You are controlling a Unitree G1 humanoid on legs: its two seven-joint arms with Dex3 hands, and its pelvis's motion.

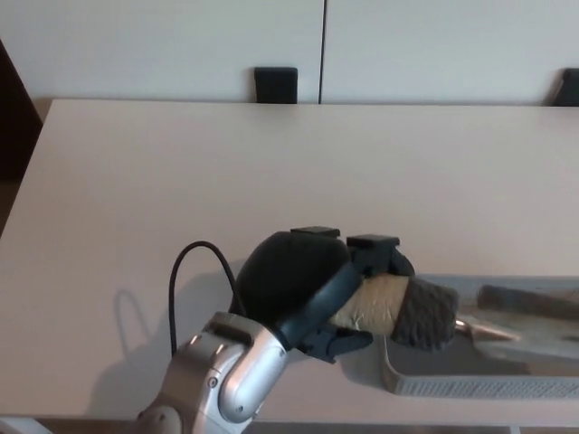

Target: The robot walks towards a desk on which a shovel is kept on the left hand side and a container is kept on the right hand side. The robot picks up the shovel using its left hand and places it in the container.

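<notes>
A pale wall (181, 45) runs behind the far edge of the work surface, divided by a thin vertical seam (323, 50). A small black block stands at that far edge, near the seam. A second small black block is cut off at the picture's right edge. A dark area (14, 117) shows at far left.

The left arm enters from the lower left, its silver wrist bent upward and a black cable looping off it. The black left hand (317, 285) is curled shut, thick fingers (375, 249) and thumb wrapped around what it holds. The right hand is out of sight
</notes>
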